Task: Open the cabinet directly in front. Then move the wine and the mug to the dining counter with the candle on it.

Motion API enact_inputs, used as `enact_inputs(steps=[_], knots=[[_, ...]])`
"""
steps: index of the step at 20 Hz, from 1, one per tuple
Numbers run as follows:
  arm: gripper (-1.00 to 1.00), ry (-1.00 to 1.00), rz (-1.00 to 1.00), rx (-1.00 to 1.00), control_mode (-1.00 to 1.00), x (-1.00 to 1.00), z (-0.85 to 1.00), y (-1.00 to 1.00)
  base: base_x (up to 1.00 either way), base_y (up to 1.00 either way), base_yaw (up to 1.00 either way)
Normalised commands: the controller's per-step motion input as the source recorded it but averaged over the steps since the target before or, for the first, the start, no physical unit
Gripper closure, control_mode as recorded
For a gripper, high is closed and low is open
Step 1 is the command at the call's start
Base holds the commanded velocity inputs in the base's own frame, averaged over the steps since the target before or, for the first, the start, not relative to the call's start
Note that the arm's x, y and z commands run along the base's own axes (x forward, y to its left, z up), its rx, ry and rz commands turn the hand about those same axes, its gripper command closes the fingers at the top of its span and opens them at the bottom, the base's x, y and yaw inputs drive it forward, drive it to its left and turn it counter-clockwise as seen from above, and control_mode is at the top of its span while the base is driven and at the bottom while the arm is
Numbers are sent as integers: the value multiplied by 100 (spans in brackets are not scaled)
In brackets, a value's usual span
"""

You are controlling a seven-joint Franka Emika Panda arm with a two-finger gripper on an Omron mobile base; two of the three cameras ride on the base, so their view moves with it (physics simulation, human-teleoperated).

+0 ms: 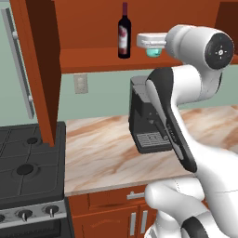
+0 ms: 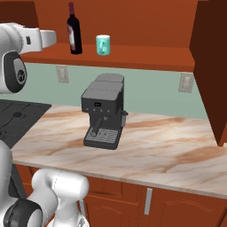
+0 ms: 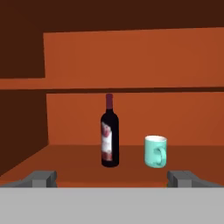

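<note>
On the cabinet's (image 2: 133, 53) lower shelf, near its front edge, the wine (image 3: 109, 131) stands upright with the mug (image 3: 155, 151) just beside it, apart. The gripper (image 3: 111, 177) faces them, spread wide and empty. Best centre on the bottle's body, advance level, then close.

Before you, the cabinet (image 2: 133, 26) stood with both doors swung outward. On its lower shelf (image 3: 78, 157) the wine (image 3: 109, 135) stood upright, left of the mug (image 3: 155, 151) and apart from it. Below the cabinet, the coffee machine (image 2: 103, 111) sat on the worktop (image 2: 168, 146), and the cooktop (image 1: 28, 162) lay to its left.
</note>
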Motion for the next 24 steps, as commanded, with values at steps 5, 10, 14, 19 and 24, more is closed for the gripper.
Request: enact_inputs(steps=[5,10,14,19,24], knots=[[-100,0,0,0,-100,33,0,0,0,0,0],[-100,1,0,0,-100,32,0,0,0,0,0],[-100,1,0,0,-100,31,0,3,0,0,0],[-100,2,0,0,-100,33,0,7,0,0,0],[-100,2,0,0,-100,32,0,11,0,0,0]])
